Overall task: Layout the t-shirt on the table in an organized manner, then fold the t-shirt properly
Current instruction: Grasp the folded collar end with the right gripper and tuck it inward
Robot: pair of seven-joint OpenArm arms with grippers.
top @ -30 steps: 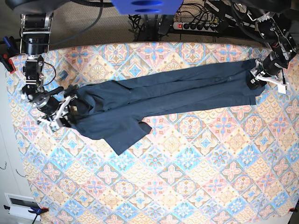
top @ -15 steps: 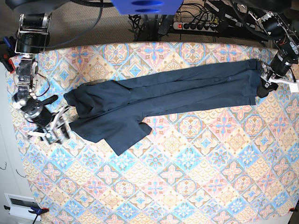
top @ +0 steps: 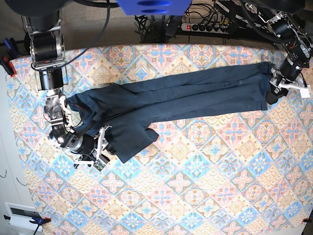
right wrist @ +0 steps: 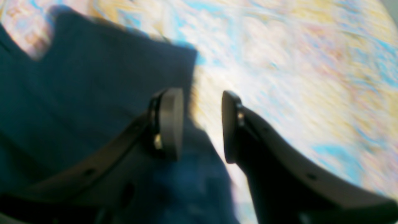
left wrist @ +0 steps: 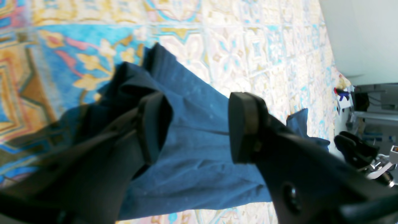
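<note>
T-shirt point(top: 181, 93) plain navy, table point(top: 195, 196) tiled, no writing

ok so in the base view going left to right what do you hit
right gripper at the shirt's lower left edge → t-shirt stretched long across the table → left gripper at the shirt's far right end

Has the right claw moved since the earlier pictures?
Yes. In the base view the right claw has gone down the table, from the t-shirt's end to its lower edge, toward the near side.
</note>
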